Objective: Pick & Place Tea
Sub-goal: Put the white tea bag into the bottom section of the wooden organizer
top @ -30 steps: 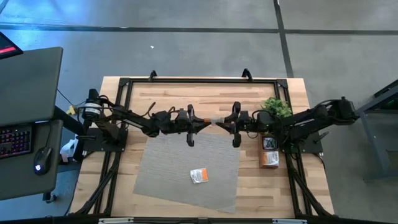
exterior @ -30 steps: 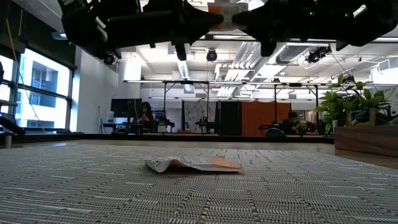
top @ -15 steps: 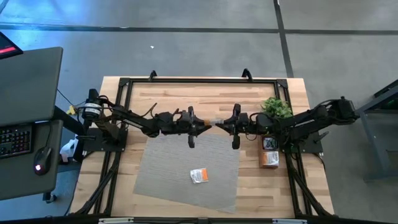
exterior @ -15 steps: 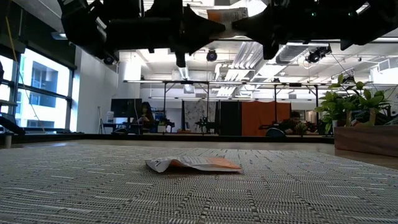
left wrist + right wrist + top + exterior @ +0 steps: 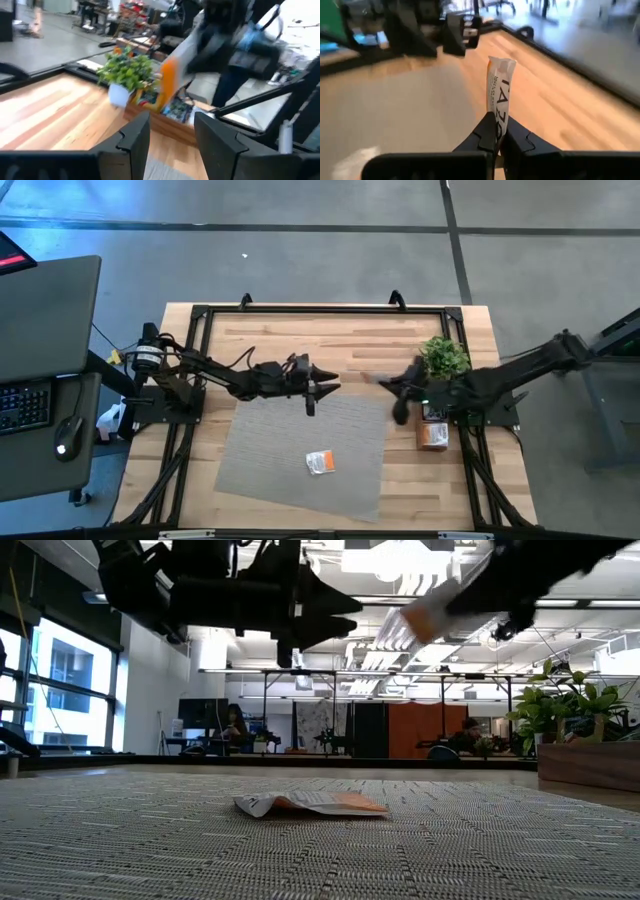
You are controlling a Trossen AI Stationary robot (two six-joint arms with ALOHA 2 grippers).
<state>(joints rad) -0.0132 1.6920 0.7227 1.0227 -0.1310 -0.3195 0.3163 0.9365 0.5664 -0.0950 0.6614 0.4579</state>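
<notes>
Right pincer (image 5: 497, 131) gripping sachet (image 5: 499, 90), tray (image 5: 433, 425) seemingly stocked.

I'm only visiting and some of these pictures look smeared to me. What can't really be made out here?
- Right hand, shut on a white-and-orange paper tea sachet: motion-smeared in the high and low views, and the sachet's print is only partly legible in the right wrist view.
- Narrow brown wooden tray: its contents are too small in the high view and blurred in the left wrist view.
- White-and-orange sachet lying on the grey woven mat: its label is edge-on in the low view.
</notes>
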